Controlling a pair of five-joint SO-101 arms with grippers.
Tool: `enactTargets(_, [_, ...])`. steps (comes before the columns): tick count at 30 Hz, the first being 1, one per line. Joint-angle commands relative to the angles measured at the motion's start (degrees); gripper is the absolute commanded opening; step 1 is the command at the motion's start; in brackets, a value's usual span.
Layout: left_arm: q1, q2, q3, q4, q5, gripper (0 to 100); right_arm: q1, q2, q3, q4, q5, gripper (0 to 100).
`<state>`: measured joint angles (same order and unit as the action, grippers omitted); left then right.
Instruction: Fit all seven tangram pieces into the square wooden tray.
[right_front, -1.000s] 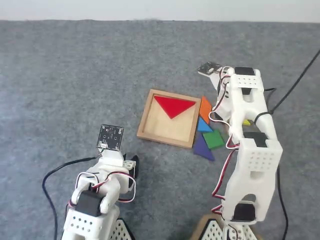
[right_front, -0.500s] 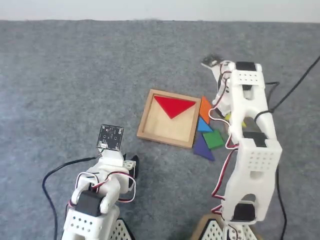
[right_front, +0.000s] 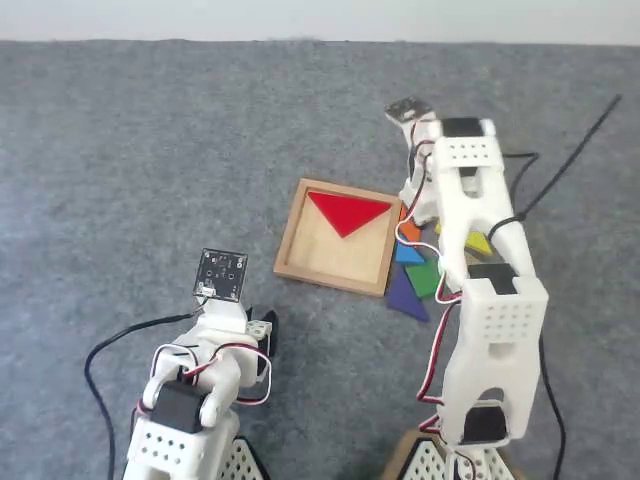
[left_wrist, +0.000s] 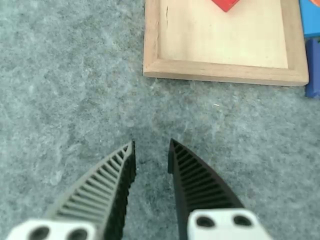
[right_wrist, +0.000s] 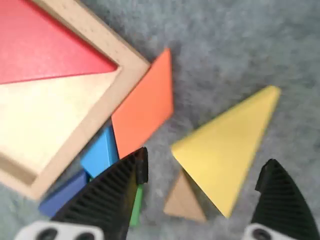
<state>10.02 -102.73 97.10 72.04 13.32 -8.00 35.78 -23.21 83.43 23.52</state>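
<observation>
Grey felt covers the surface (right_front: 150, 130). One red triangle (right_front: 347, 211) sits in the wooden tray (right_front: 290, 262); the rest lie just beside it. Right tool (right_wrist: 206, 161) hangs wide apart over the yellow triangle (right_wrist: 230, 150). Come down straight, missing the brown triangle (right_wrist: 184, 202). Left tool (left_wrist: 151, 147), slightly apart, sits near the tray.

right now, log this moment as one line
tray: red triangle inside | right hand: open over yellow triangle | left hand: open over carpet near tray
</observation>
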Motion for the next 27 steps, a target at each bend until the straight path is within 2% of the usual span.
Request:
enactTargets(1, [0.1, -1.0, -0.7, 0.1, 0.4, 11, 0.1, -0.7, 4.2, -6.6, -3.3, 35.0])
enactTargets(7, [0.1, -1.0, -0.7, 0.1, 0.4, 11, 3.6, -0.4, 4.4, -7.0, -3.3, 34.9])
enactTargets(14, [0.1, -1.0, -0.7, 0.1, 0.4, 11, 3.5, 5.4, 4.0, -6.7, -0.1, 34.8])
enactTargets(23, [0.1, -1.0, -0.7, 0.1, 0.4, 11, 3.4, 5.4, 0.7, -6.9, -0.9, 34.7])
enactTargets(27, [0.1, -1.0, -0.7, 0.1, 0.4, 11, 3.8, 5.5, 0.4, -7.2, -5.2, 34.6])
